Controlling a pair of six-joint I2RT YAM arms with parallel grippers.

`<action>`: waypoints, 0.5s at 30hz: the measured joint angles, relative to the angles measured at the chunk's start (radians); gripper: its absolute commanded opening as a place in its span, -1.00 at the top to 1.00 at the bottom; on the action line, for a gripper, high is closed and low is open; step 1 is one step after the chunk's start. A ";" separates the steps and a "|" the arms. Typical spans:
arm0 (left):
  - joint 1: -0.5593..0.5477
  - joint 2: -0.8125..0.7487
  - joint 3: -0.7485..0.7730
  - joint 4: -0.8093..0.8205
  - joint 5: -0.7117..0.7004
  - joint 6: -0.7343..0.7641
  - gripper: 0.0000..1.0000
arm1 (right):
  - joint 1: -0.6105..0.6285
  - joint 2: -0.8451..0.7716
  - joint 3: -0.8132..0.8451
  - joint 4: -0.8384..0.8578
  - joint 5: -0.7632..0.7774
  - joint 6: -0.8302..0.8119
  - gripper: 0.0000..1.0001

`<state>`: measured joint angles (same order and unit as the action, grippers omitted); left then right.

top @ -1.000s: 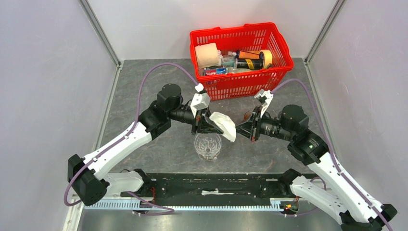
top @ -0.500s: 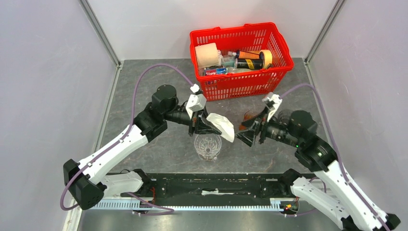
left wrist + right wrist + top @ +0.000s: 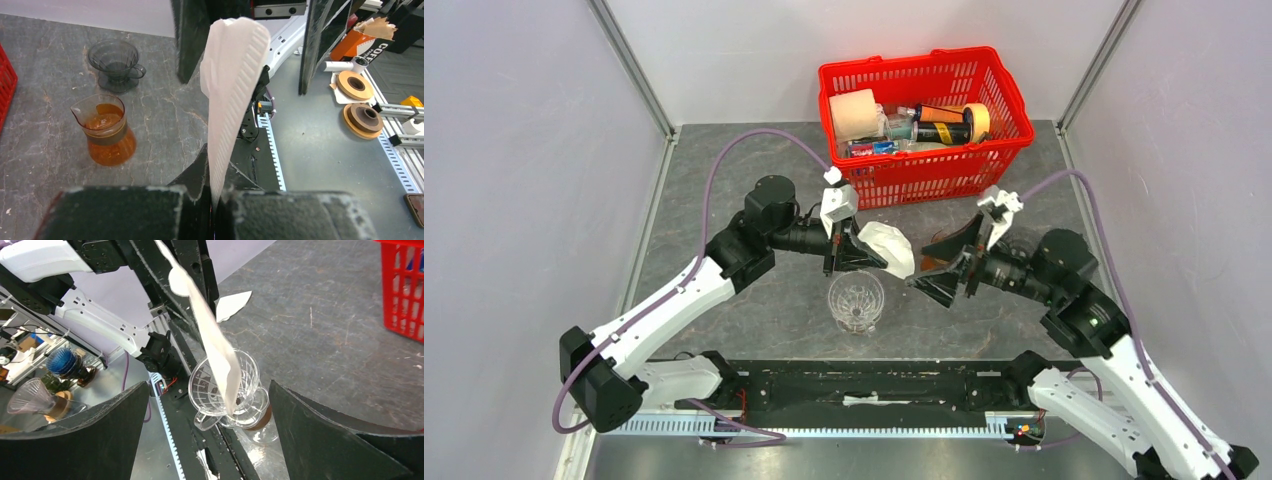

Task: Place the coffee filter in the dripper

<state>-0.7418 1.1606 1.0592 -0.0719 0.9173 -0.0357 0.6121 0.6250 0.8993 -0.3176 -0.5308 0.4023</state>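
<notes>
My left gripper point(image 3: 871, 260) is shut on the white coffee filter point(image 3: 890, 249), pinching its edge. In the left wrist view the flattened, ribbed filter point(image 3: 231, 80) rises from the closed fingertips of that gripper point(image 3: 215, 196). The clear ribbed dripper point(image 3: 856, 300) stands on a glass carafe just below and left of the filter. From the right wrist, the filter point(image 3: 210, 340) hangs slanted with its lower corner over the dripper's mouth point(image 3: 247, 371); contact is unclear. My right gripper point(image 3: 932, 266) is open just right of the filter, holding nothing, its jaws point(image 3: 209, 386) wide apart.
A red basket point(image 3: 924, 182) of bottles and rolls stands at the back. A glass carafe of orange-brown liquid point(image 3: 105, 132) and a dark smoky cup point(image 3: 116, 62) sit right of the dripper. A white paper scrap point(image 3: 232, 305) lies on the table. A black rail point(image 3: 874, 385) runs along the near edge.
My right gripper opened, let go of the filter and drew back to the right. My left gripper kept its hold and shifted the filter slightly toward the basket.
</notes>
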 measured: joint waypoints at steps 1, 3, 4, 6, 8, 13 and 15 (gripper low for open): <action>0.000 0.004 0.000 0.000 0.000 -0.004 0.96 | 0.000 0.026 0.004 0.011 -0.009 0.008 -0.94; 0.000 0.006 0.000 0.000 0.000 -0.010 0.95 | 0.000 0.063 0.006 0.031 -0.029 0.021 -0.94; 0.000 0.006 0.000 0.000 -0.001 -0.012 0.96 | 0.000 0.080 0.006 0.040 -0.040 0.030 -0.94; 0.000 0.006 0.000 0.001 -0.001 -0.016 0.95 | 0.000 0.099 0.006 0.053 -0.059 0.045 -0.94; 0.000 0.006 0.000 0.000 -0.005 -0.019 0.95 | 0.000 0.101 0.006 0.068 -0.077 0.055 -0.94; 0.000 0.006 0.000 0.000 -0.027 -0.023 0.95 | 0.000 0.073 0.006 0.088 -0.102 0.069 -0.94; 0.000 0.006 0.000 0.000 -0.028 -0.025 0.95 | 0.000 0.061 0.006 0.093 -0.105 0.072 -0.94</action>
<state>-0.7418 1.1671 1.0592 -0.0715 0.8890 -0.0608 0.6117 0.6857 0.9051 -0.2245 -0.6357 0.4747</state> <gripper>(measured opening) 0.030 0.971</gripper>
